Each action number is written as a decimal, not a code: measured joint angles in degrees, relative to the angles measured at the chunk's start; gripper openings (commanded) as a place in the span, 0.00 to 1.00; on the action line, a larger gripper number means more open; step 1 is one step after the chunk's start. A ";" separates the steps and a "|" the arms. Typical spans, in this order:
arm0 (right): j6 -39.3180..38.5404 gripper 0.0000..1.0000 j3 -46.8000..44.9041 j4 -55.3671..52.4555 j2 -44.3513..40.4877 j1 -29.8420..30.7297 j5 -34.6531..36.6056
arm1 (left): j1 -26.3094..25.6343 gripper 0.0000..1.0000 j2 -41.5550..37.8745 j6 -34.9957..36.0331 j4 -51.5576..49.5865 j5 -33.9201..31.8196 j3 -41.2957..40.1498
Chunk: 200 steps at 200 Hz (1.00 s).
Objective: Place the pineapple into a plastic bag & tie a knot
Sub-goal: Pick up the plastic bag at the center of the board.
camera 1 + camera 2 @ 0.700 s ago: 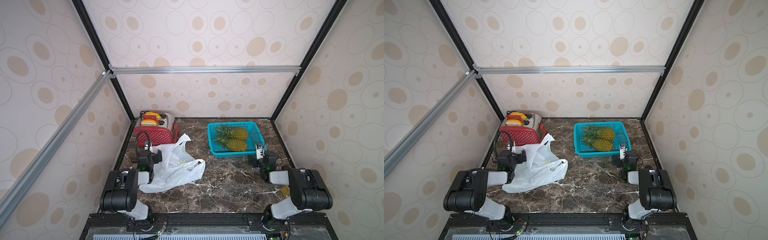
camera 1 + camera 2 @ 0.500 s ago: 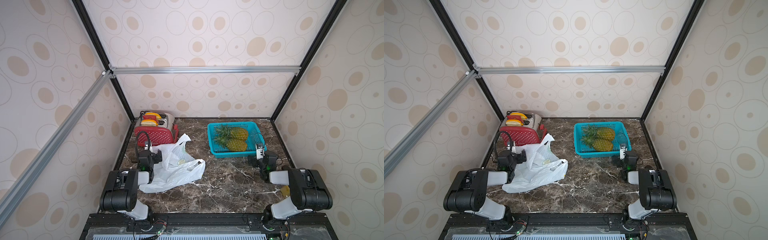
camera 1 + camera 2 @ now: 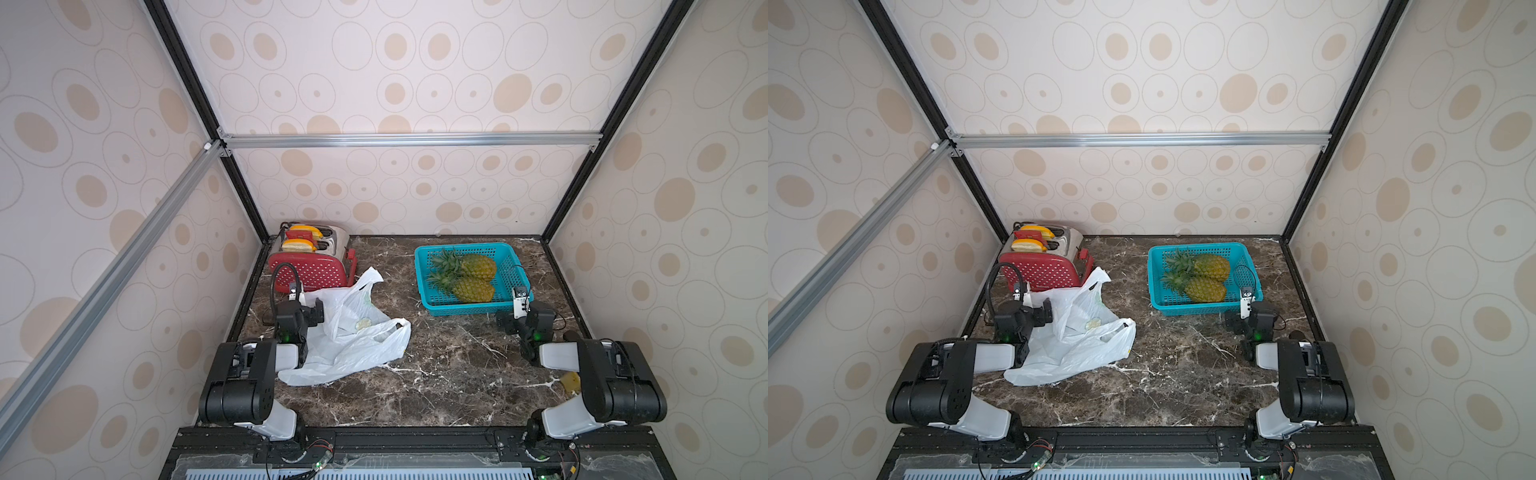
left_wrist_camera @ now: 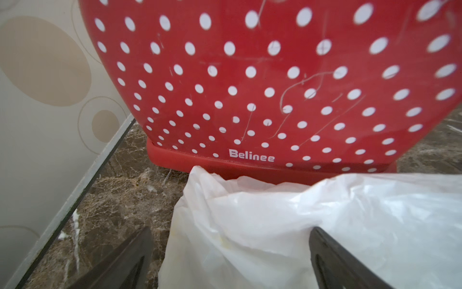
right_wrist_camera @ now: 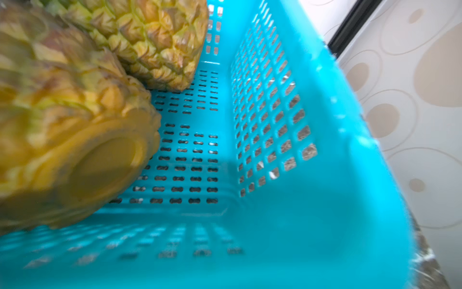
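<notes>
the bag (image 3: 349,336) lay crumpled on the table (image 3: 436,365), just in front of the toaster (image 3: 307,272) and against the left arm. its print showed only as faint yellow smudges. one handle loop stood up by the toaster and the other lay flat toward the middle of the table, so the two were apart and untied.

the left gripper (image 4: 230,229) was wide open. in the left wrist view both dark fingers (image 4: 130,257) were cut off at the frame edge. a fold of the bag sat between them, with neither finger pressed against it.

two pineapples lay side by side in the basket (image 3: 465,309), crowns toward the bag, the near one (image 3: 471,289) touching the far one (image 3: 478,266). in the right wrist view the near one was blurred and cropped.

the right gripper (image 3: 515,316) hung at the basket's near right corner. its fingers fell outside its wrist view and were too small to make out in both top views, but it stood wide open and held nothing.

a yellow thing (image 3: 569,379) sat half hidden behind the right arm, and i could not tell what it was.
</notes>
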 measured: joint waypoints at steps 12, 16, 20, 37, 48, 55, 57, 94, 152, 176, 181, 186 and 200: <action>0.17 1.00 -0.39 -1.84 -4.52 0.02 0.55 | 0.00 0.99 -3.43 -0.02 -0.55 -0.50 -1.49; 0.33 1.00 -0.57 -2.54 -6.43 0.00 0.85 | 0.00 0.99 -5.09 -0.02 -1.16 -0.68 -1.84; 0.33 1.00 -0.66 -3.41 -8.31 0.00 1.09 | 0.00 0.99 -6.69 -0.02 -1.73 -0.83 -2.08; 1.55 1.00 -0.79 -8.13 -15.82 -0.15 2.51 | -0.02 0.99 -13.66 -0.09 -4.44 -1.90 -2.19; 4.15 1.00 -0.66 -11.02 -20.70 -0.20 4.24 | -0.04 0.99 -18.32 -0.68 -6.67 -3.19 -2.16; 6.27 1.00 -0.37 -13.31 -23.37 -0.22 5.44 | -0.04 0.99 -20.92 -1.14 -8.41 -4.11 -2.08; 6.88 1.00 -0.22 -14.16 -24.04 -0.22 5.88 | -0.04 0.99 -21.59 -1.36 -9.11 -4.35 -1.99; 14.88 1.00 5.79 -30.49 -31.23 -0.59 6.12 | -0.04 0.99 -32.09 -5.64 -24.04 -7.32 1.68; 22.43 0.97 17.42 -47.89 -29.35 0.74 -5.38 | -1.38 0.99 -38.62 -21.84 -49.46 1.75 12.00; 22.86 0.96 20.92 -52.28 -27.19 4.85 -8.26 | -8.17 0.99 -39.76 -29.75 -61.05 3.37 13.92; 22.82 0.96 21.51 -53.13 -26.77 6.03 -8.68 | -9.70 0.99 -40.22 -31.39 -63.32 3.39 13.92; 22.64 0.96 22.01 -53.83 -26.47 6.99 -8.87 | -11.28 0.99 -40.70 -33.00 -65.53 3.45 13.90; 21.73 0.96 23.21 -55.52 -25.62 10.12 -9.33 | -15.54 0.99 -42.29 -37.81 -70.62 3.43 13.33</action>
